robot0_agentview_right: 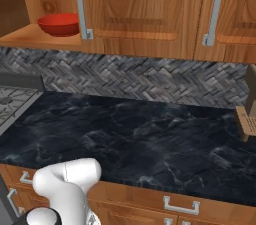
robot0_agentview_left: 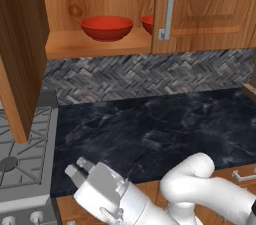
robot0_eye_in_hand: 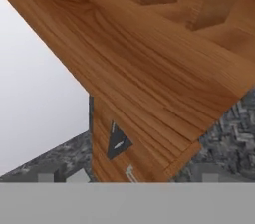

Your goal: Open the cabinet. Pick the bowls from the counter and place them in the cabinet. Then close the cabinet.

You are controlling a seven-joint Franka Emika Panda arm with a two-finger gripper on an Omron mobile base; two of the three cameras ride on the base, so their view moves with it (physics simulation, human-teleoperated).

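The cabinet point(robot0_agentview_left: 205, 9) has its left door point(robot0_agentview_left: 17, 44) swung open and its right door shut. On the wooden shelf inside sits one red bowl point(robot0_agentview_left: 106, 27), also seen in the right base view point(robot0_agentview_right: 59, 24). A second red bowl point(robot0_agentview_left: 148, 23) peeks out from behind the shut door's edge. The dark marbled counter point(robot0_agentview_left: 160, 124) lies below with no bowl on it. My gripper point(robot0_agentview_left: 76, 167) hangs low over the counter's front left edge, open and holding nothing, pointing up and left. The hand view looks up at the open door's point(robot0_eye_in_hand: 149, 83) wooden face.
A grey gas stove point(robot0_agentview_left: 20, 154) adjoins the counter on the left. A wooden block point(robot0_agentview_right: 246, 119) stands at the counter's far right. A herringbone tile backsplash point(robot0_agentview_left: 150, 76) runs behind. Drawers with small silver handles point(robot0_agentview_right: 181, 205) sit under the counter.
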